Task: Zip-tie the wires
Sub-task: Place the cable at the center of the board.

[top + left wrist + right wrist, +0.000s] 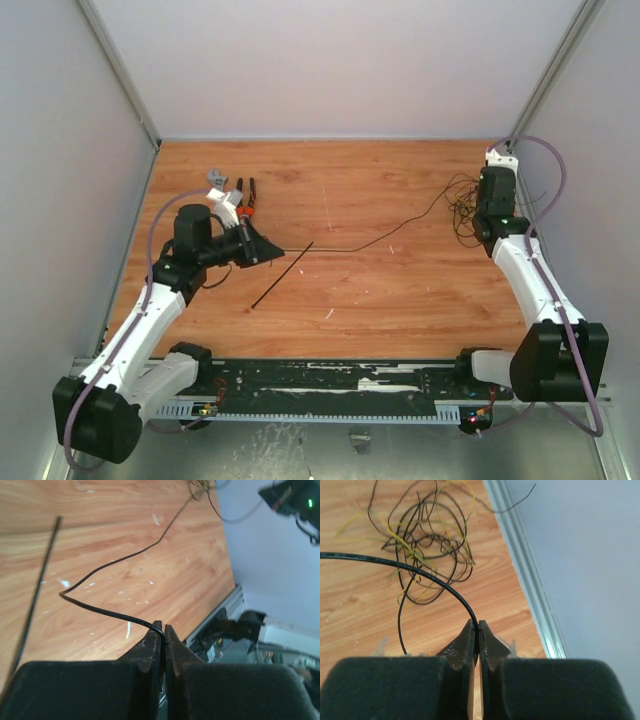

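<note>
Left gripper [163, 627] and right gripper [478, 625] each clamped on a black strand of the wires [427, 545], tangled far right. Wires look light, springy. Zip tie [282, 275], left of centre on the bench [420, 300], looks stiff: take one end.

Seen from above, the wires [462, 205] are too fine to tell strand from strand, and the right arm [497, 195] hides the tangle's right side. The left arm [195, 235] partly covers the pliers [245, 198] and the grey adjustable wrench beside them. In the left wrist view, the zip tie [37, 585] runs out of sight behind the housing of the left gripper [163, 630]. The end of the long black strand [100, 609] vanishes between that gripper's pinched tips, and the top edge cuts the blurred tangle. In the right wrist view the strand leaves by the left edge and its other end is buried in the right gripper [477, 626]. The tangle's upper loops are cropped.
</note>
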Tool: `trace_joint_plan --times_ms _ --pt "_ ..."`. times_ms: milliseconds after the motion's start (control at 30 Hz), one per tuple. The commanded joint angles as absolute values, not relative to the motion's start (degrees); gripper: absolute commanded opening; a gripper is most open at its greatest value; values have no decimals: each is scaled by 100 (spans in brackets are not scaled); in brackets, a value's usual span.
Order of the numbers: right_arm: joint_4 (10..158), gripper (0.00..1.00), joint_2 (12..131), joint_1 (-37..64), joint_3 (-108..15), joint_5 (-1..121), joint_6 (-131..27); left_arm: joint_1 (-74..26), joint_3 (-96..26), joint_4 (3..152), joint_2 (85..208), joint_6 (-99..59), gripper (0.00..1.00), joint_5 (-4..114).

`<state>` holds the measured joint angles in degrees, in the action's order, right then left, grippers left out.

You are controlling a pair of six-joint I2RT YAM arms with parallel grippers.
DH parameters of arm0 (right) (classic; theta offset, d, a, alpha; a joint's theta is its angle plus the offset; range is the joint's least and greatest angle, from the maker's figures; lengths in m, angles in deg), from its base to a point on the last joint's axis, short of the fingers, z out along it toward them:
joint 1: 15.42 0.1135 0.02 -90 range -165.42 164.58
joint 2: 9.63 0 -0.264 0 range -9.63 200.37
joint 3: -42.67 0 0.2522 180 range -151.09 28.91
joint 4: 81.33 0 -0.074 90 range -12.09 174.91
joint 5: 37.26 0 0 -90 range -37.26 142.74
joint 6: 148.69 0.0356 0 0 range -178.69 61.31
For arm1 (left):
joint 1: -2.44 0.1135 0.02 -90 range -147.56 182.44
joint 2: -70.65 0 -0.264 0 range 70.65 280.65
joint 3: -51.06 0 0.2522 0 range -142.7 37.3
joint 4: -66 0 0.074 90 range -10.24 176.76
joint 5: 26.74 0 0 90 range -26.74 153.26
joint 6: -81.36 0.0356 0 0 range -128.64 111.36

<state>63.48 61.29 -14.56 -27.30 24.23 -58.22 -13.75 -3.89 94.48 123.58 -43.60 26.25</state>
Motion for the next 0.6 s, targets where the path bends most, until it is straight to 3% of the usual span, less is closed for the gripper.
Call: trace_joint_plan --times_ms 0,567 --pt "6221 0 6278 -1493 -2672 2579 -5598 -688 -128 9016 12202 -4781 0 2830" --pt "5107 0 7685 -726 -2947 3758 -5436 770 936 7964 12413 -5373 0 3057"
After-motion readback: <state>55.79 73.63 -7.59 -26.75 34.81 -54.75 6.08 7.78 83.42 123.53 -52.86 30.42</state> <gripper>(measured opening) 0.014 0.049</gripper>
